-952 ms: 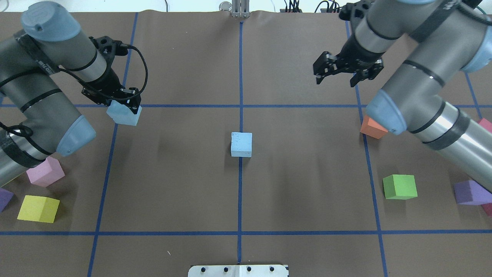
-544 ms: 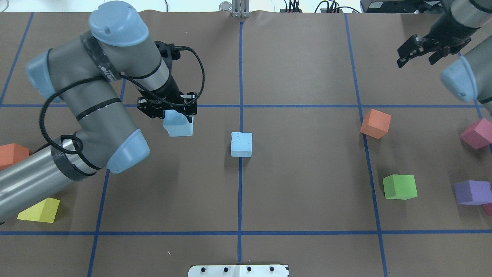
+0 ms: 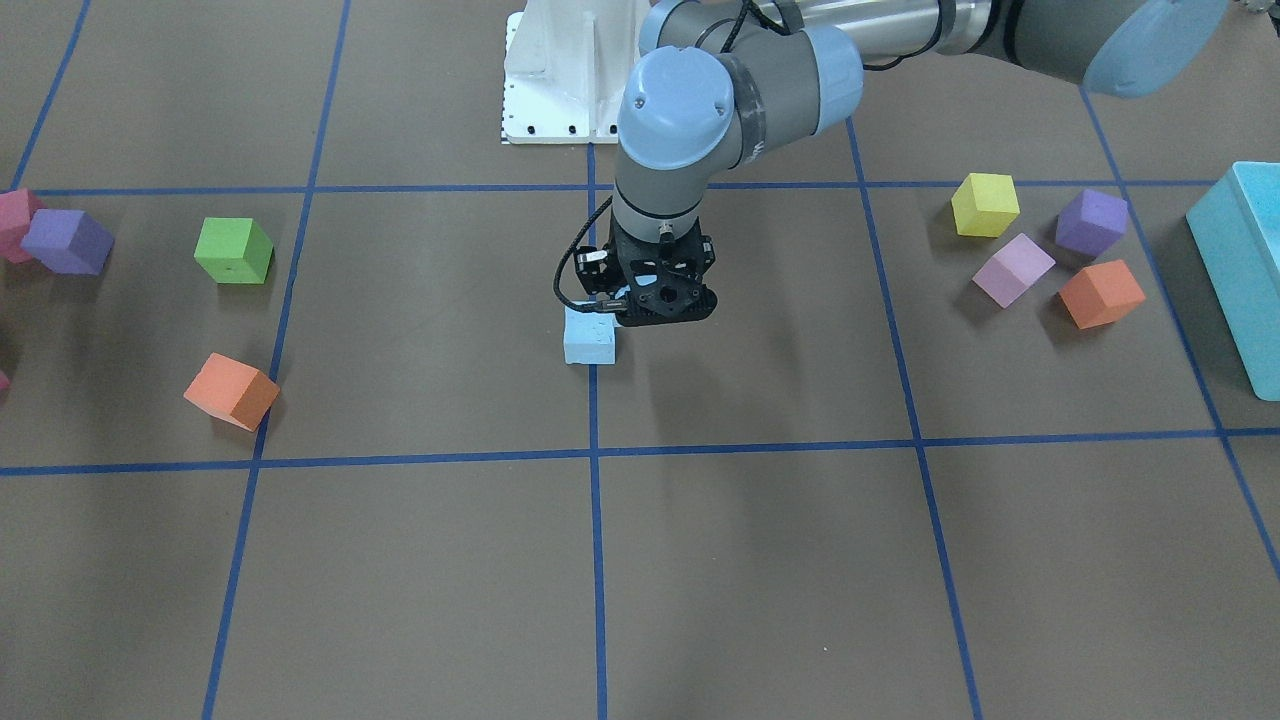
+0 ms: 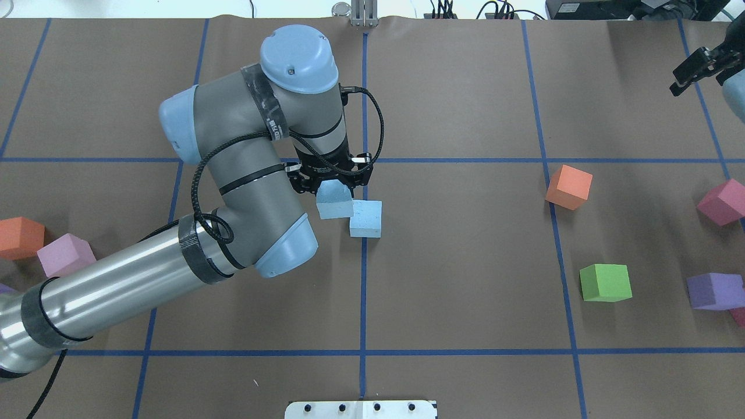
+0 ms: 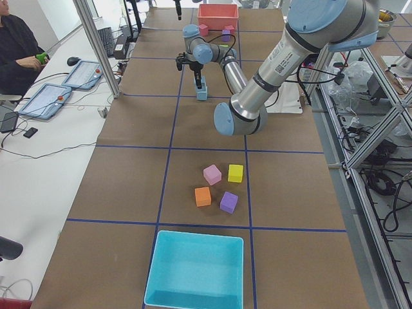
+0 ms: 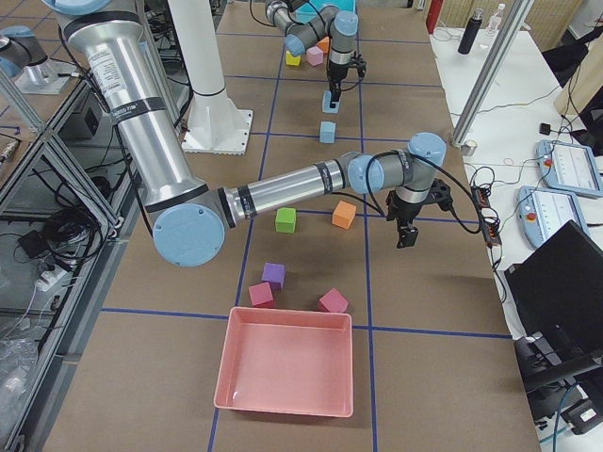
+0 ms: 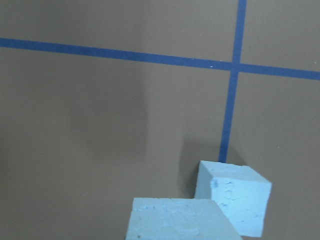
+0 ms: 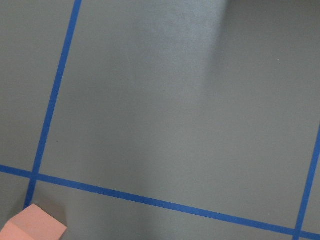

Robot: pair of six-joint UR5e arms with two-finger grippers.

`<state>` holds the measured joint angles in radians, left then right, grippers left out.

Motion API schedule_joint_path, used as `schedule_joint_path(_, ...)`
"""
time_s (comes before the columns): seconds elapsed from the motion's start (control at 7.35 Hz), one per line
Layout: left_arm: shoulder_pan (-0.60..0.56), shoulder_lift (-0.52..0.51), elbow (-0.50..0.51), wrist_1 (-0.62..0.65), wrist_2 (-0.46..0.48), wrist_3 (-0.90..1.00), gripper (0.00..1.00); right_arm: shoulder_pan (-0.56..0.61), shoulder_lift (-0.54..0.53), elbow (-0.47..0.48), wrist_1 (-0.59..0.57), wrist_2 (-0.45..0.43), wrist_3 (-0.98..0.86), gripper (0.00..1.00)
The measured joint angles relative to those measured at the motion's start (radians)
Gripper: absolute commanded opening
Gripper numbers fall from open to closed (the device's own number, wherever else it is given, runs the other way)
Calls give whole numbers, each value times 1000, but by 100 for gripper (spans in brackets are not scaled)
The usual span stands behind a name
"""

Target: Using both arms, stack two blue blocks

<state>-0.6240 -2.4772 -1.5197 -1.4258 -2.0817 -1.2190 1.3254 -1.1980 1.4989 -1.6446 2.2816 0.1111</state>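
My left gripper [image 4: 332,185] is shut on a pale blue block [image 4: 334,202] and holds it above the table. This block sits just left of and slightly overlapping the second blue block [image 4: 366,219], which rests on the centre tape line. In the left wrist view the held block [image 7: 180,220] is at the bottom edge and the resting block [image 7: 235,202] is beside it, higher up. In the front view the gripper [image 3: 657,303] hides the held block; only the resting block [image 3: 589,337] shows. My right gripper [image 4: 696,73] is open and empty at the far right.
An orange cube [image 4: 568,186], a green cube [image 4: 605,283], a purple cube [image 4: 715,291] and a magenta cube [image 4: 723,201] lie on the right. An orange cube [image 4: 20,237] and a pink cube [image 4: 65,254] lie on the left. A turquoise box [image 5: 196,270] and a red tray [image 6: 287,372] stand at the table's ends.
My left arm has carried the blue block to the right, from the left grid line to beside the centre block. My right arm has drawn back to the far right edge.
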Motion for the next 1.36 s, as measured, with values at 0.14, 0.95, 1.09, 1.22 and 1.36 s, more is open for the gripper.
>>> schedule_joint_path(0.14,5,-26,41,-11,7,-4,57,2,-3,-6,1,0,-5,100)
schedule_joint_path(0.95,57,-76,138,-72,57,-21,58,2,-4,-14,2,-1,-4,100)
schedule_joint_path(1.09,64,-77,141,-75,63,-21,62,1,-3,-14,2,-1,-4,100)
schedule_joint_path(1.22,68,-77,143,-76,66,-22,75,1,-3,-13,3,0,-4,100)
schedule_joint_path(1.36,70,-77,144,-77,69,-22,87,1,-3,-12,3,0,-4,100)
